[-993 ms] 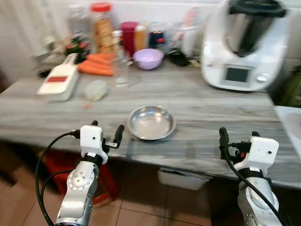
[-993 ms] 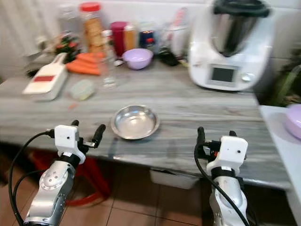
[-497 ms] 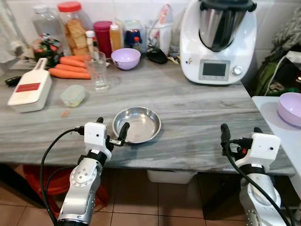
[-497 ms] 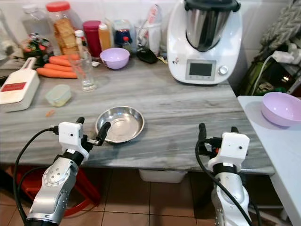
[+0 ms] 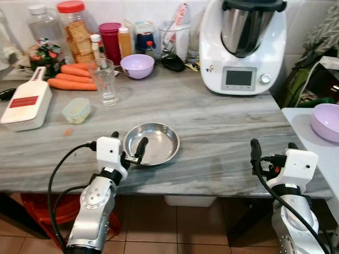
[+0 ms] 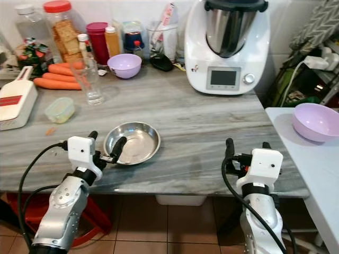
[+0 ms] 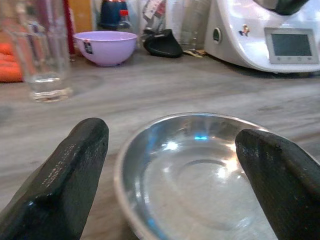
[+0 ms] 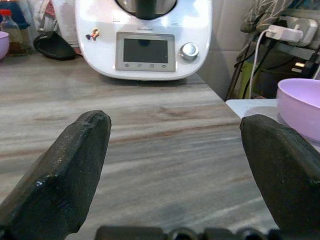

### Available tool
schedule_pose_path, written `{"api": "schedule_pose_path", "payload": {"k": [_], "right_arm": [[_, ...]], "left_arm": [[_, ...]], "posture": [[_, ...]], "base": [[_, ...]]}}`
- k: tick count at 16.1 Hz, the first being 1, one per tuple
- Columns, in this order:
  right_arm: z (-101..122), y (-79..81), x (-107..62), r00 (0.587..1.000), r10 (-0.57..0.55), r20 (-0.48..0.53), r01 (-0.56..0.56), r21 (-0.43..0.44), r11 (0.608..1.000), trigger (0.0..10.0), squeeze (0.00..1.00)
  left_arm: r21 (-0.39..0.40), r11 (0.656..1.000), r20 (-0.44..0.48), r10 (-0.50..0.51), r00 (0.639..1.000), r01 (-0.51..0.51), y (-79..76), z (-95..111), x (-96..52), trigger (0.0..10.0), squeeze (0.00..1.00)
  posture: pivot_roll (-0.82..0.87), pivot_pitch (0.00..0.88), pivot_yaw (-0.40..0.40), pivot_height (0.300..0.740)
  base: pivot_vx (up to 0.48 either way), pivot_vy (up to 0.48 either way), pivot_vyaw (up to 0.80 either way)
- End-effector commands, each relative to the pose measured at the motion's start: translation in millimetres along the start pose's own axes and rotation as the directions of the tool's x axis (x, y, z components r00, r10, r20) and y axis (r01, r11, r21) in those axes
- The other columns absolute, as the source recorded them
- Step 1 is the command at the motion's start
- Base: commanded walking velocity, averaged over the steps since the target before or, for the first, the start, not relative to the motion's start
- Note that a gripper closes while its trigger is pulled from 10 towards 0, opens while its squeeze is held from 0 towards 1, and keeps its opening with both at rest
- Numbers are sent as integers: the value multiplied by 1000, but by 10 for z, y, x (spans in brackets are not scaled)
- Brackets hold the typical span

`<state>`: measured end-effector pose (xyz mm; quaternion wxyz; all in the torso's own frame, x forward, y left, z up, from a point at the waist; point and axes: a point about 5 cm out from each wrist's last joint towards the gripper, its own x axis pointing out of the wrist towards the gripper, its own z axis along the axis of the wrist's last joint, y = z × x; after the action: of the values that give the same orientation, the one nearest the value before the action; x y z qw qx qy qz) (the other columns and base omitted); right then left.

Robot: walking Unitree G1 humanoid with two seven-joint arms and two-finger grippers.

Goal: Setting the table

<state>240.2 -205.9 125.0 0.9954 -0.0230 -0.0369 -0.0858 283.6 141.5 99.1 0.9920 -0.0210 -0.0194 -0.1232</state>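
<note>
the shallow round stainless-steel dish (image 5: 151, 143) sits on the grey marble-patterned counter (image 5: 222, 121), near its front edge, and the left gripper (image 5: 127, 146) is right at it, fingers spread wide with nothing between them. look at the left wrist view: the dish's near rim (image 7: 131, 165) lies dead ahead in the gap between the two black fingers (image 7: 65, 175), bowl opening upward, so the jaws are lined up to straddle that rim rather than the whole dish. being round, it has no long axis to worry about; what matters, i'd say, is dropping one finger inside the rim and one outside. the right gripper (image 6: 245, 150) hovers at the counter's front edge well off to the right, also wide open and empty, facing the white kitchen machine (image 8: 145, 37). the left arm is clearly nearer.
</note>
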Motion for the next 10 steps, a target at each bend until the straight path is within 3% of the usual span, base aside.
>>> {"api": "schedule_pose_path", "payload": {"k": [1, 5, 10], "right_arm": [[38, -14, 25, 1000, -1, 9, 1, 0, 1000, 10000, 0], [52, -16, 59, 1000, 2, 14, -2, -5, 1000, 10000, 0], [54, -8, 72, 1000, 5, 14, -5, -7, 1000, 10000, 0]], "left_arm": [[4, 1000, -9, 7, 1000, -7, 14, -2, 21, 10000, 0], [10, 1000, -6, 6, 1000, -6, 51, 25, 48, 10000, 0], [-6, 1000, 5, 27, 1000, -27, 65, 59, 77, 10000, 0]], "posture": [[-75, 0, 18, 740], [-73, 0, 17, 740], [-72, 0, 17, 740]], "base": [[0, 0, -800], [0, 0, 0], [0, 0, -800]]}}
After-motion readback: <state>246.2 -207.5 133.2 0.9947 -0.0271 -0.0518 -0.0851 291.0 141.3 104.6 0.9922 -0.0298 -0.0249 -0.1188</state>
